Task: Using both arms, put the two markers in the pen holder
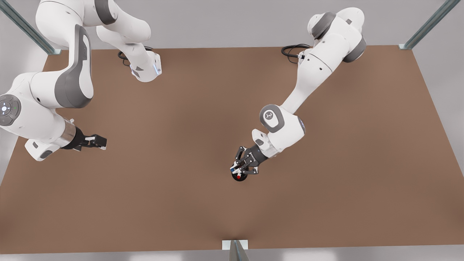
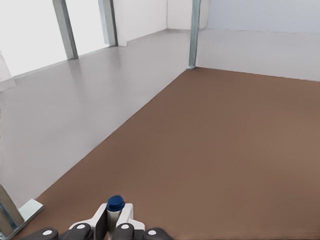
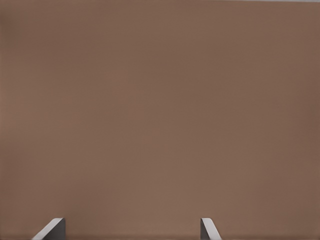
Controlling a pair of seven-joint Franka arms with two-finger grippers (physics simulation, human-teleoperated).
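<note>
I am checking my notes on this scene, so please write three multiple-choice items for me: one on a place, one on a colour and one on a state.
1. Where is the red-capped marker?
A. In the pen holder
B. Lying at a table corner
C. Between two fingers

2. What colour is the cap of the marker that the left gripper holds?
A. Green
B. Dark blue
C. Yellow

3. How is the right gripper?
A. Shut on a marker
B. Shut on a cup
C. Open, holding nothing

Answers:
1 A: the red cap shows inside the black cup.
2 B: the blue cap stands between the fingers.
3 C: its tips stand apart over the bare table.
</note>
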